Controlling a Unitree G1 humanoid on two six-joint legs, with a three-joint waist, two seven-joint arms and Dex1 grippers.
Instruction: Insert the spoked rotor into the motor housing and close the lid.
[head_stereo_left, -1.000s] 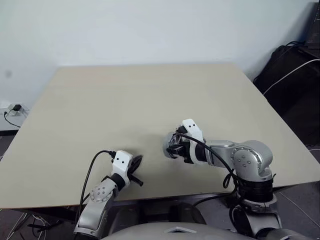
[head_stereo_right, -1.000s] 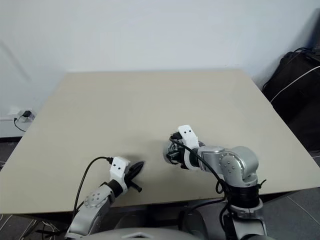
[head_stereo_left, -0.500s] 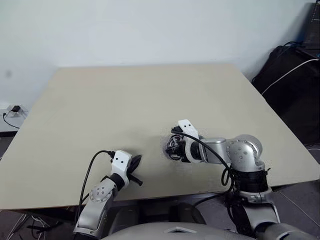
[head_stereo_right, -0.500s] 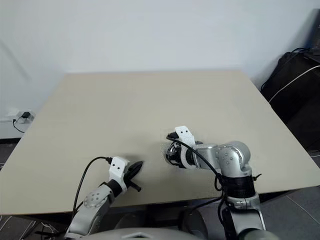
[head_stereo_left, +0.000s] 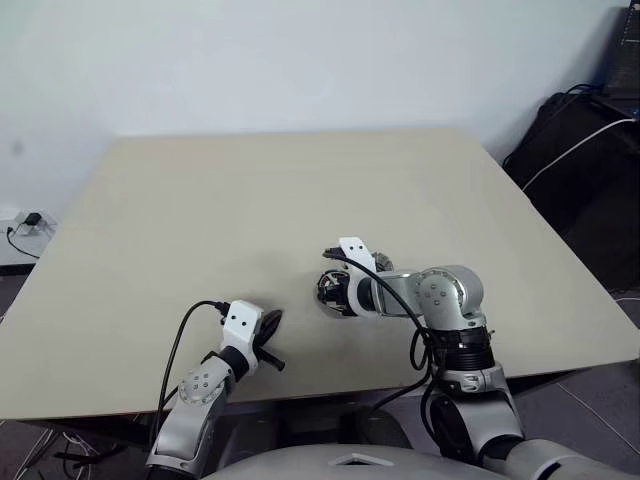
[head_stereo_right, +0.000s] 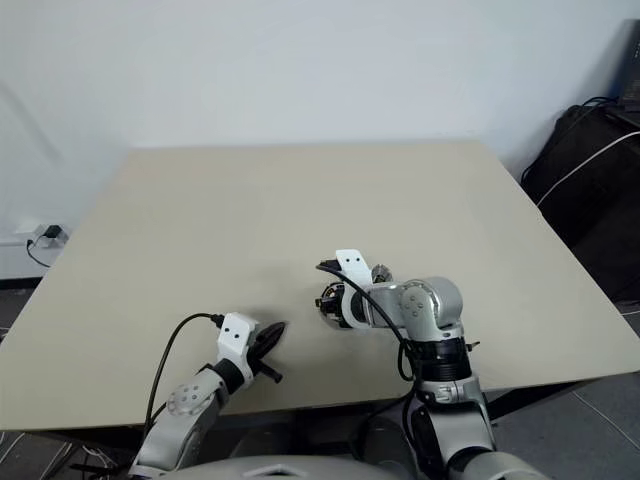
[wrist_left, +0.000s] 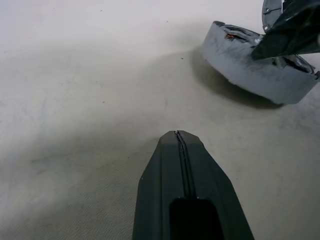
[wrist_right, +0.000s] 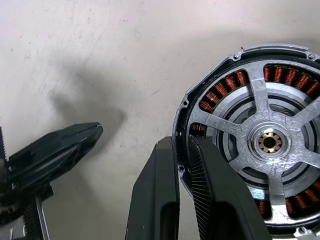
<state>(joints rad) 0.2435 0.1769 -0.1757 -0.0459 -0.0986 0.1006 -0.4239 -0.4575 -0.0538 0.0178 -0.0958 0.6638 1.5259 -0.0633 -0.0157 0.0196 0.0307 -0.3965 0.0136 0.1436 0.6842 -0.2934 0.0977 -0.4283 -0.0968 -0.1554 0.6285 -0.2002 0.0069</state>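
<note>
Right arm bent in over the table (head_stereo_left: 300, 200), forearm running toward 9 o'clock, wrist tipped down. Right tool (wrist_right: 182, 165) pinches the rim of the motor housing (wrist_right: 250, 145), one finger outside the rim, one just inside over the copper windings. Spoked rotor (wrist_right: 272, 142) sits seated in the housing, silver spokes and hub facing up, copper showing between the spokes. Housing is in the table's front half, just right of centre, about 5 o'clock from the table middle (head_stereo_left: 330, 292).

Left arm low at the front edge, around 7 o'clock, forearm angled up toward 1 o'clock. Left tool (wrist_left: 180, 145) pressed together, holding nothing, tip just over bare table, well apart from the housing at its 2 o'clock.

Dark bags and a white cable (head_stereo_left: 580, 140) off the table at 3 o'clock. Wall socket with a plug (head_stereo_left: 30, 217) at 9 o'clock.
</note>
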